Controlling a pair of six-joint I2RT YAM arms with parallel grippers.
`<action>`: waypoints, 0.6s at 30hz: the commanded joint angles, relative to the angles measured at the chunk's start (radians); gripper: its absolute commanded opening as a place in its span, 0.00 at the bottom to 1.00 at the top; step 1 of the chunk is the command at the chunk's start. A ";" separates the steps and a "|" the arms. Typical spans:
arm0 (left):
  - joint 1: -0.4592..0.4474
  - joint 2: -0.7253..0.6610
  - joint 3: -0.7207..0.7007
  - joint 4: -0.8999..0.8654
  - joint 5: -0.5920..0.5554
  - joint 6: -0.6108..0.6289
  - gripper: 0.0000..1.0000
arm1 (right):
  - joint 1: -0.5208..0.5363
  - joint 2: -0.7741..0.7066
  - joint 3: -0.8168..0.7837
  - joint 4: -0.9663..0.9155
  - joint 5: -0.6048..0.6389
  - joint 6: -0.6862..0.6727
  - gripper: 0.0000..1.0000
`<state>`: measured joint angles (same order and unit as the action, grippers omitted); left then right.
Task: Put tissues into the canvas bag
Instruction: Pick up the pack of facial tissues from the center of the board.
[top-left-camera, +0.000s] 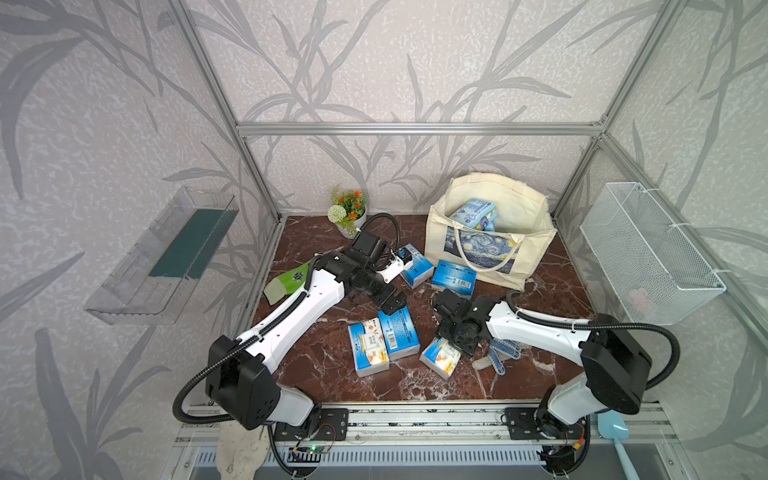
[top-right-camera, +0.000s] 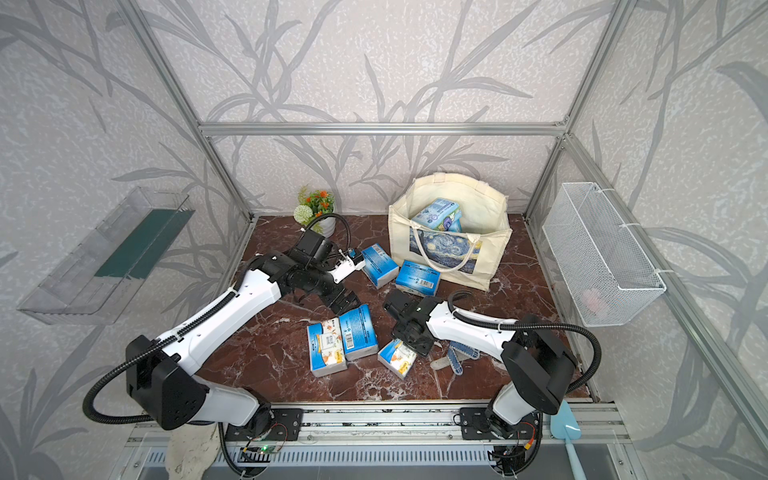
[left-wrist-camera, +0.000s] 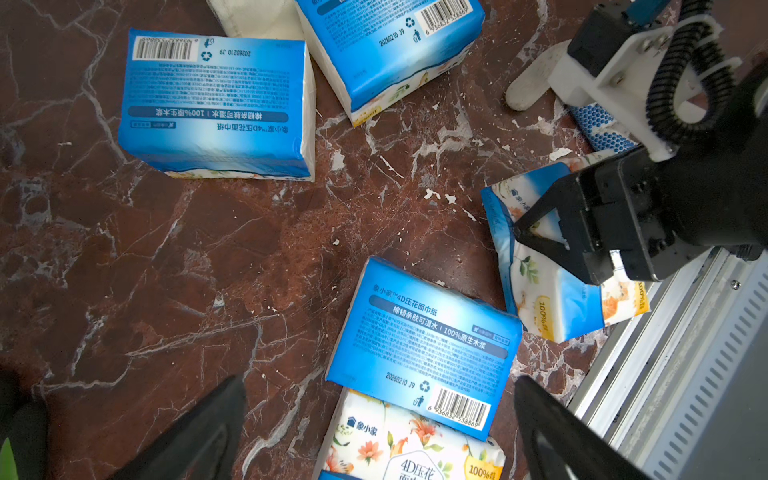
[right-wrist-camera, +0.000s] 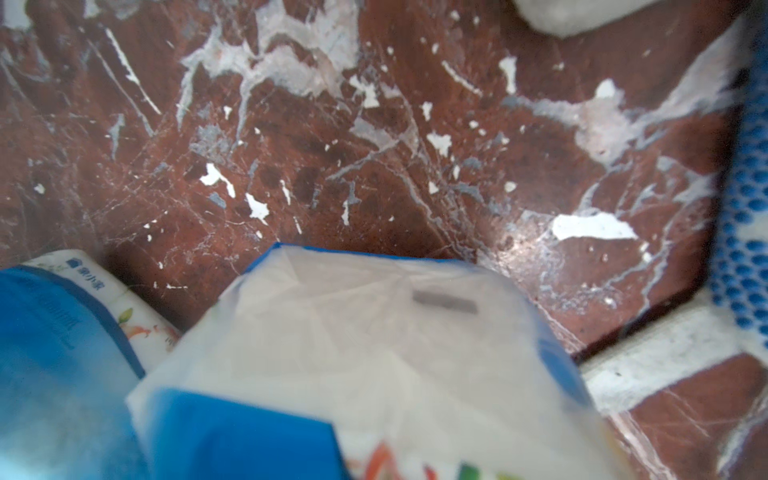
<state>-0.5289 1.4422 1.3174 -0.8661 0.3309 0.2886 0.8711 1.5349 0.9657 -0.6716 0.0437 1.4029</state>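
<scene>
Right gripper (left-wrist-camera: 548, 245) is down on the front tissue pack (top-left-camera: 439, 358). Its jaws sit over the floral face, and the pack lies skewed on the marble table (top-left-camera: 324, 365) near the front rail, just beside the dotted glove (top-left-camera: 500, 353). Can't tell whether the jaws are biting yet or only straddling it. The right wrist view gives just the pack's end, close and blurred, with no jaws in frame. Left gripper (left-wrist-camera: 378, 380) is spread wide and holds nothing. It hovers mid-table, just behind the blue-back pack (top-left-camera: 399, 332), which lies touching the floral-up pack (top-left-camera: 368, 347). Further back, the tilted pack (top-left-camera: 415, 270) sits close to the left wrist camera, and the flat pack (top-left-camera: 454, 279) lies barcode-up just in front of the canvas bag (top-left-camera: 536, 249). The bag stands open at the back right of the table, print facing forward, rope handle hanging over it — one pale pack (top-left-camera: 473, 212) is already inside, leaning. Potted plant (top-left-camera: 349, 212) is at the back, left of the bag. Wire basket (top-left-camera: 648, 253) hangs on the right wall.
</scene>
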 joint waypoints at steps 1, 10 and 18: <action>0.000 0.004 0.039 -0.033 -0.001 0.016 0.98 | -0.004 -0.084 -0.004 -0.031 0.032 -0.053 0.67; 0.000 0.024 0.084 -0.067 -0.020 0.030 0.98 | -0.010 -0.211 0.054 -0.128 0.056 -0.262 0.67; 0.001 0.029 0.096 -0.057 -0.065 0.018 0.98 | -0.053 -0.089 0.319 -0.252 -0.095 -0.515 0.66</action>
<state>-0.5289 1.4639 1.3888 -0.9054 0.2947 0.2962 0.8234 1.4048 1.1923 -0.8570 0.0074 1.0191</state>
